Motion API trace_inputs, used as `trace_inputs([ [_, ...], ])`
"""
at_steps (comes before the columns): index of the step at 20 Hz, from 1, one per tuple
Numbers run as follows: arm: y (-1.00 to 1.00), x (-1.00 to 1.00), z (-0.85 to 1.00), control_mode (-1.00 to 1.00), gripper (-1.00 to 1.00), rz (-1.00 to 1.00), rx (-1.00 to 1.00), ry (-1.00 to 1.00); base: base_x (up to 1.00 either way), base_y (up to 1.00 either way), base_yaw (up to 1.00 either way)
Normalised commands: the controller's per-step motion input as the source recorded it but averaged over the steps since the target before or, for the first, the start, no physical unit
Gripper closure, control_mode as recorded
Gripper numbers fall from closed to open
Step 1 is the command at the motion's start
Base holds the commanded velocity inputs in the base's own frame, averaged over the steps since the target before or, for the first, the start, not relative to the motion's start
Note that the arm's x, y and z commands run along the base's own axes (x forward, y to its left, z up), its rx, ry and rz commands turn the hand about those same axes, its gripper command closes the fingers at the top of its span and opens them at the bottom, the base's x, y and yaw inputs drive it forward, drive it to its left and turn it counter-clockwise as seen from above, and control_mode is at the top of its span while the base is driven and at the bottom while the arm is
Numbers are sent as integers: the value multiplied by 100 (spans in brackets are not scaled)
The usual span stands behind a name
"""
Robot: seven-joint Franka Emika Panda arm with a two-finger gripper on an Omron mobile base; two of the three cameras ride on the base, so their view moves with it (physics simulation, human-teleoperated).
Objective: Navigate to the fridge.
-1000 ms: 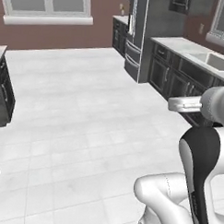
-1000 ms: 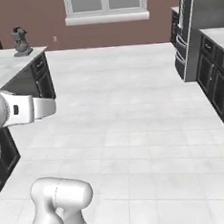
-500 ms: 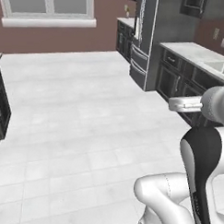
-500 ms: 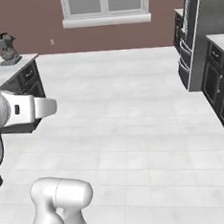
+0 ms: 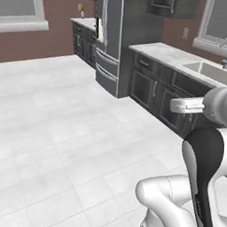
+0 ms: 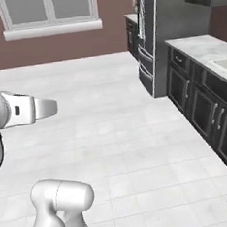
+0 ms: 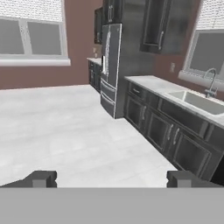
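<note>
Hand view: the gripper [image 7: 112, 178] shows its two dark fingertips [image 7: 41, 178] set wide apart at the bottom edge, clamping nothing, over bare white floor tiles [image 7: 57, 127]. Just right of the gripper runs a row of dark base cabinets [image 7: 173, 138] under a pale stone counter [image 7: 151, 82], with a sink [image 7: 196, 101] and its curved faucet [image 7: 211, 81] below a window [image 7: 208, 54]. Farther along that row, at its far end, stands the fridge [image 7: 111, 68], grey steel with long vertical handles and two drawers at the bottom; no brand or writing can be read on it. Beyond the fridge, more dark cabinets meet the reddish-brown far wall [image 7: 78, 43], which carries a second window [image 7: 33, 39] to the left.
</note>
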Motion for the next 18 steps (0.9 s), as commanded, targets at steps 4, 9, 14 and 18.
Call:
trace_inputs([
  [4, 0, 0, 0, 100, -100, 0, 0, 0, 100, 57, -50],
  [9, 0, 0, 0, 100, -100, 0, 0, 0, 100, 66, -52],
  [14, 0, 0, 0, 100, -100, 0, 0, 0, 100, 87, -52],
  [18, 0, 0, 0, 100, -100, 0, 0, 0, 100, 100, -51],
])
